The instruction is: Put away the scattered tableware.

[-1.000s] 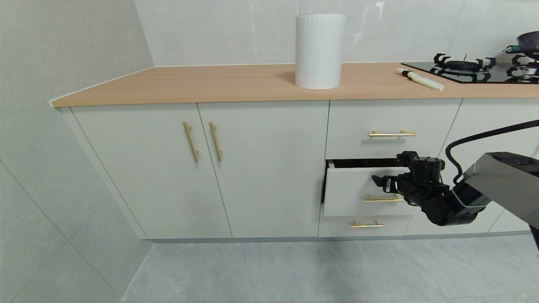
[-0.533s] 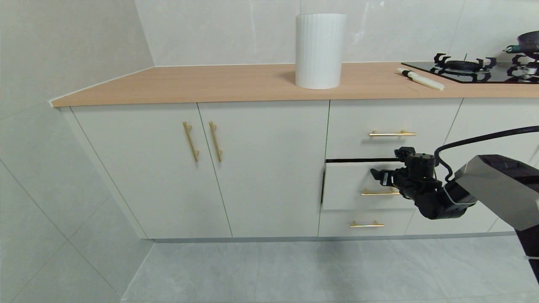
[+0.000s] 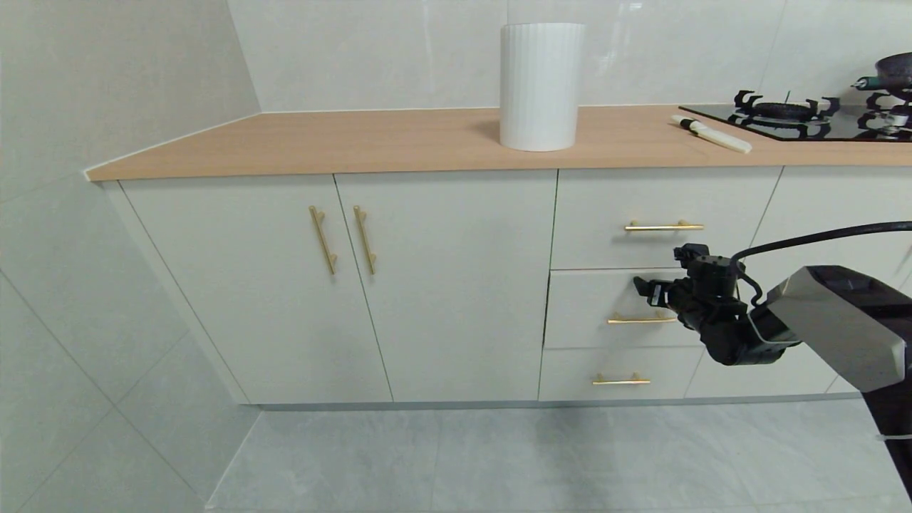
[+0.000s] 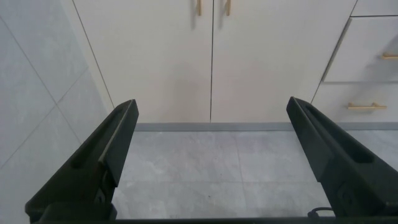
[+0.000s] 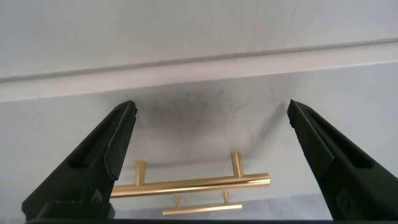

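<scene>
The middle drawer (image 3: 591,299) sits almost flush with the cabinet front, its brass handle (image 3: 641,320) just below my right gripper (image 3: 652,292). In the right wrist view my right gripper (image 5: 210,112) is open, its fingers spread wide close to the drawer front (image 5: 199,74) above the handle (image 5: 199,184). A white knife-like utensil (image 3: 711,134) lies on the wooden counter (image 3: 356,139) next to the stove. A tall white ribbed holder (image 3: 540,85) stands mid-counter. My left gripper (image 4: 211,106) is open and holds nothing, low over the floor facing the cabinet doors (image 4: 211,56).
A black gas hob (image 3: 805,117) is at the counter's right end. Double doors with brass handles (image 3: 342,239) fill the cabinet's left half, with drawers above (image 3: 662,226) and below (image 3: 620,380) the middle one. Grey tiled floor (image 3: 456,463) lies in front, a wall on the left.
The middle drawer slid from partly open to almost shut. My right gripper moved forward toward the cabinet with it and rose slightly.
</scene>
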